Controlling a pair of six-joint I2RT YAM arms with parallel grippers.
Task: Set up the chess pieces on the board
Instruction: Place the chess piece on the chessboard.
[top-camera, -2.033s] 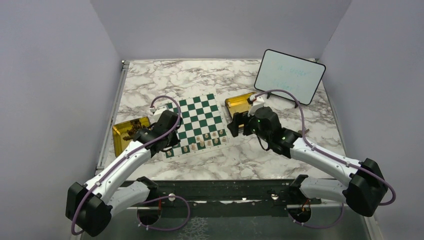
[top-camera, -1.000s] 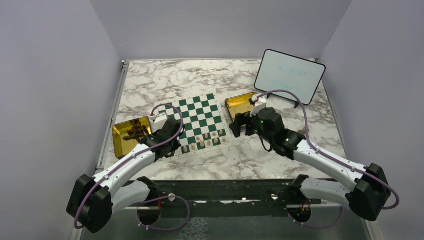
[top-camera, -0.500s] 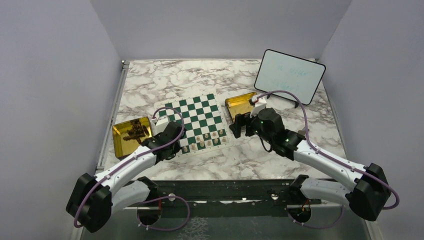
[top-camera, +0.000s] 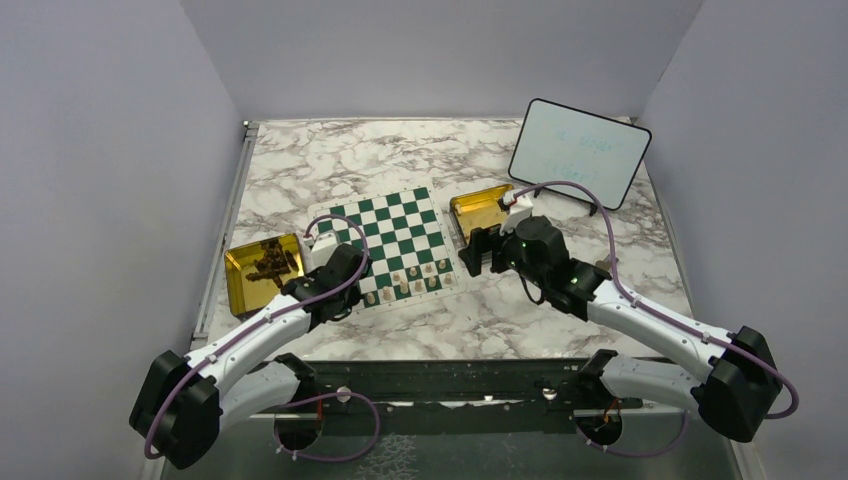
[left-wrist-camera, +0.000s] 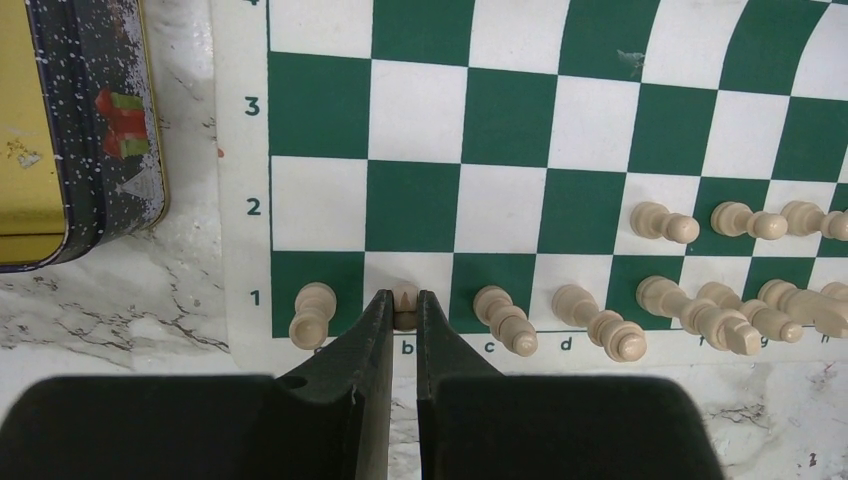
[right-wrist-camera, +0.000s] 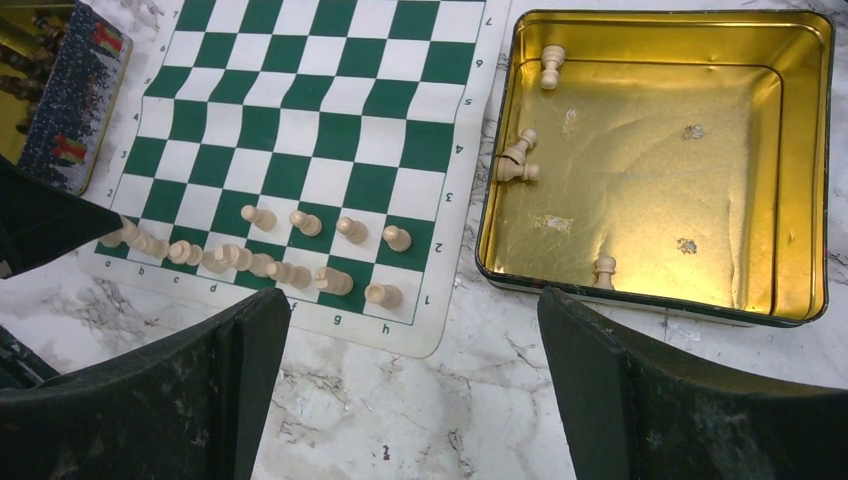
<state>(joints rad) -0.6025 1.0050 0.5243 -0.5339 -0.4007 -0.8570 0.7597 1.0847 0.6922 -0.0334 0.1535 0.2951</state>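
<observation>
The green-and-white board (top-camera: 392, 232) lies mid-table. In the left wrist view my left gripper (left-wrist-camera: 404, 306) is shut on a cream chess piece (left-wrist-camera: 404, 295) at square b1 of the board (left-wrist-camera: 510, 120). Cream pieces stand at a1 (left-wrist-camera: 312, 313), c1 (left-wrist-camera: 503, 316) and d1 (left-wrist-camera: 592, 320), and more stand along rows 1 and 2 to the right (left-wrist-camera: 735, 300). My right gripper (right-wrist-camera: 415, 300) hangs open above the marble between the board's h-corner (right-wrist-camera: 400, 330) and a gold tin (right-wrist-camera: 800, 170). That tin holds several loose pieces (right-wrist-camera: 516, 165).
A second gold tin (top-camera: 240, 285) with dark pieces sits left of the board, its dark side close to the board's edge (left-wrist-camera: 110, 120). A framed whiteboard (top-camera: 578, 152) leans at the back right. Grey walls enclose the marble table (top-camera: 330, 160).
My left gripper has lowered at the board's near-left corner with the piece in it. The right arm shifted slightly early on and has been still since.
</observation>
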